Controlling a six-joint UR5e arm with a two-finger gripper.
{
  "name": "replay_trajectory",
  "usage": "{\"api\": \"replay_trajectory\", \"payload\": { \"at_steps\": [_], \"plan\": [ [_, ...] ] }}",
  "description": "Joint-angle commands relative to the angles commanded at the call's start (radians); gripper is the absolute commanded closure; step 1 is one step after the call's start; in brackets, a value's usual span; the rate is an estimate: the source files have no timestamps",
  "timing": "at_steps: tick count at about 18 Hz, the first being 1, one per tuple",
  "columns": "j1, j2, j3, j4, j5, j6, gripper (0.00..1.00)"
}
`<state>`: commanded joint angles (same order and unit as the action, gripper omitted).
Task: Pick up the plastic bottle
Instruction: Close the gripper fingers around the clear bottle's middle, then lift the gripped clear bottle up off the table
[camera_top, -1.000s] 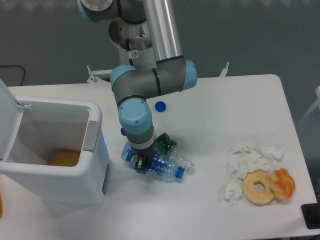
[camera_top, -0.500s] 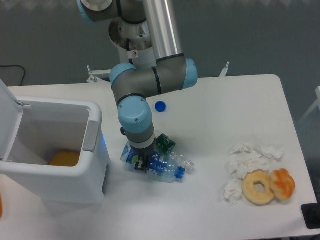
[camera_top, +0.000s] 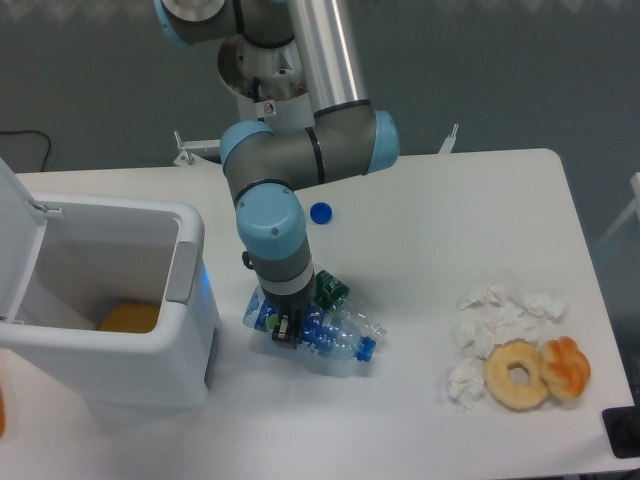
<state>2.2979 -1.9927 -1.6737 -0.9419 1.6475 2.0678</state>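
Note:
The plastic bottle (camera_top: 335, 338) lies on the white table (camera_top: 450, 220) in front of the arm. It is clear, with a blue label and a blue cap at its right end. My gripper (camera_top: 285, 333) points straight down over the bottle's left end, with its fingers closed around the labelled part. That end looks slightly raised. A smaller clear item with a dark green label (camera_top: 330, 291) lies just behind the bottle and touches it. A loose blue cap (camera_top: 320, 212) lies farther back on the table.
An open white bin (camera_top: 190, 265) stands at the left, close to the gripper, with an orange object (camera_top: 128, 317) inside. Crumpled tissues (camera_top: 490, 318), a doughnut (camera_top: 517, 375) and an orange pastry (camera_top: 566, 367) lie at the front right.
The arm has risen slightly and shifted a little to the right. The bottle has tilted with it, and its cap end has slid a bit to the right and forward.

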Motion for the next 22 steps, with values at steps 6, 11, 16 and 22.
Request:
{"api": "replay_trajectory", "payload": {
  "at_steps": [6,11,16,22],
  "plan": [
    [0.037,0.037,0.066,0.005,-0.003,0.002,0.36],
    [0.071,0.064,0.104,0.006,-0.003,0.008,0.36],
    [0.101,0.095,0.126,0.008,-0.005,0.011,0.36],
    [0.117,0.107,0.132,0.008,-0.006,0.011,0.36]
  ]
}}
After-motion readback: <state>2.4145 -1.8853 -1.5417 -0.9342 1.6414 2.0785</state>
